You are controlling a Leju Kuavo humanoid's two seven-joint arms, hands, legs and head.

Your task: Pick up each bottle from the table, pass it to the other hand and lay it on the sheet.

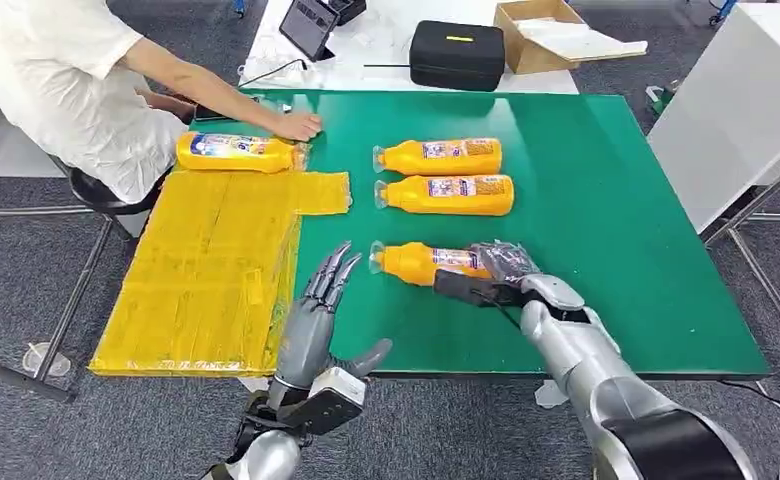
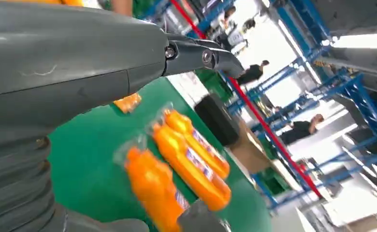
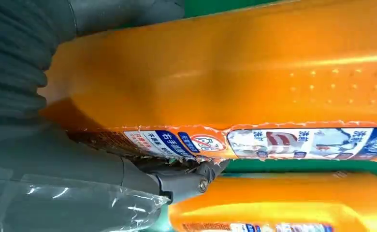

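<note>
Bottles of orange plastic lie on our green table mat (image 1: 606,250) as seen from the head. Our right hand (image 1: 496,272) wraps its dark fingers over the labelled base end of the nearest orange bottle (image 1: 416,262), which lies on its side on the mat, cap pointing toward our left hand (image 1: 328,285). That left hand hovers just beside the cap, fingers straight and spread, holding nothing. Beyond our right hand two more orange bottles, the middle one (image 1: 446,194) and the far one (image 1: 438,156), lie side by side on the mat. Beyond our left hand spreads the crinkled yellow plastic sheet (image 1: 206,270); at its far edge lies a fourth orange bottle (image 1: 236,152), and a person in a white shirt (image 1: 56,80) has a hand (image 1: 296,125) by its cap end.

From our left wrist, the grey thumb and dark fingers (image 2: 201,54) stretch out with nothing between them, and three orange bottles (image 2: 191,162) lie on the green mat ahead, the nearest partly covered by our right hand.

From our right wrist, the grasped bottle's orange body (image 3: 235,72) presses against our palm, a dark fingertip (image 3: 196,179) curling under its printed label (image 3: 273,142), with the next bottle (image 3: 293,208) just beyond.
</note>
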